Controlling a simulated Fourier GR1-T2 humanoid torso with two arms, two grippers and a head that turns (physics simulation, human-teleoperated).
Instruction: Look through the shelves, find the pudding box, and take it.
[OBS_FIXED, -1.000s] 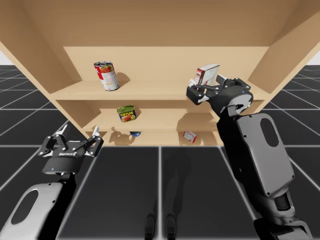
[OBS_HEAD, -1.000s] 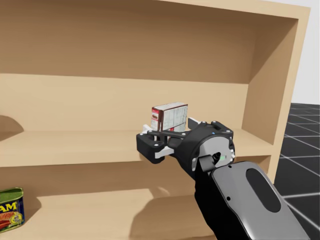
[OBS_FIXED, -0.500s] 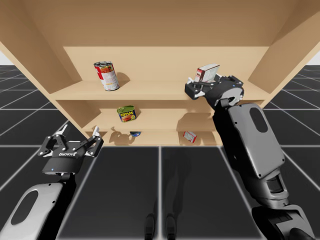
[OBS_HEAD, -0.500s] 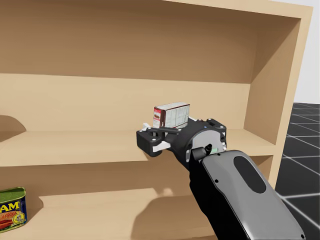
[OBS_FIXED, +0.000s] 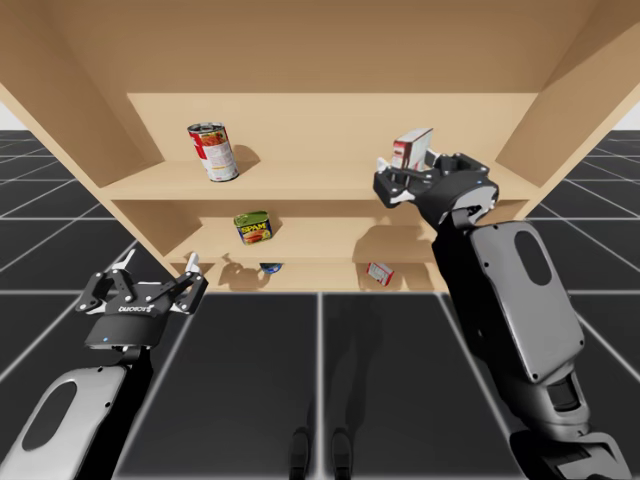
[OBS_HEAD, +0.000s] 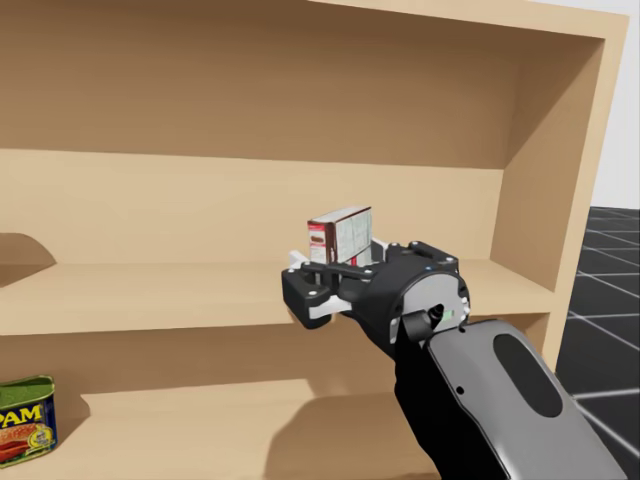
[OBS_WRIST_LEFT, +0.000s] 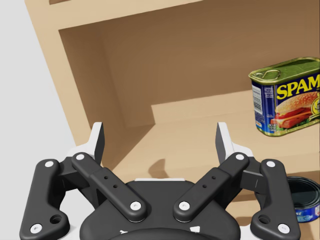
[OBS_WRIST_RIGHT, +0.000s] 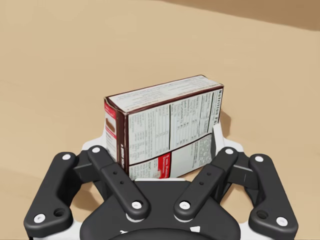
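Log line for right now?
right gripper | jaws shut on box | at top shelf | left gripper open, empty

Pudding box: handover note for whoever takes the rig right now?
Right end effector: shut on the box, one finger on each side.
Left end effector: open, in front of the lower shelves.
Box: upright at the right end of the top shelf.
Done: box found and gripped.
Left: lift it and draw it out of the shelf.
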